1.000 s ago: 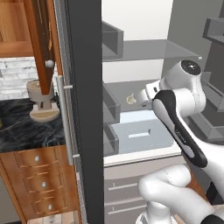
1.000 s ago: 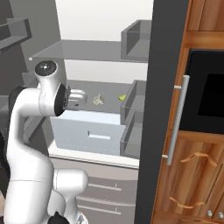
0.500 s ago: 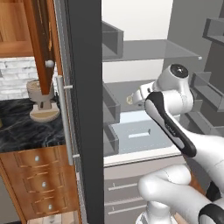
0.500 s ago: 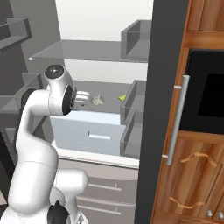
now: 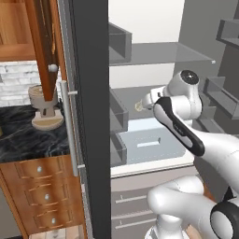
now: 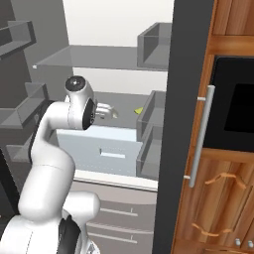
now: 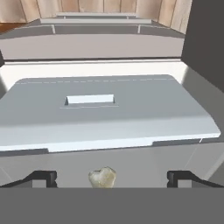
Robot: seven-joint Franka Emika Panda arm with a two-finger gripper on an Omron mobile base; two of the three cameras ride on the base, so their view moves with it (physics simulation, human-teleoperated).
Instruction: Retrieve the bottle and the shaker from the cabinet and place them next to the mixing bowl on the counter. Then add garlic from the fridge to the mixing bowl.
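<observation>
Hand (image 7: 112, 177) wide open inside fridge (image 5: 88, 116), hand view alone showing small cream garlic (image 7: 102, 177) between fingertips; base views blur it.

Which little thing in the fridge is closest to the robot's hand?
The pale cream garlic, right between the open gripper's tips; the yellow piece lies farther off.

The garlic (image 7: 102, 177) is cut off at the bottom edge.
</observation>
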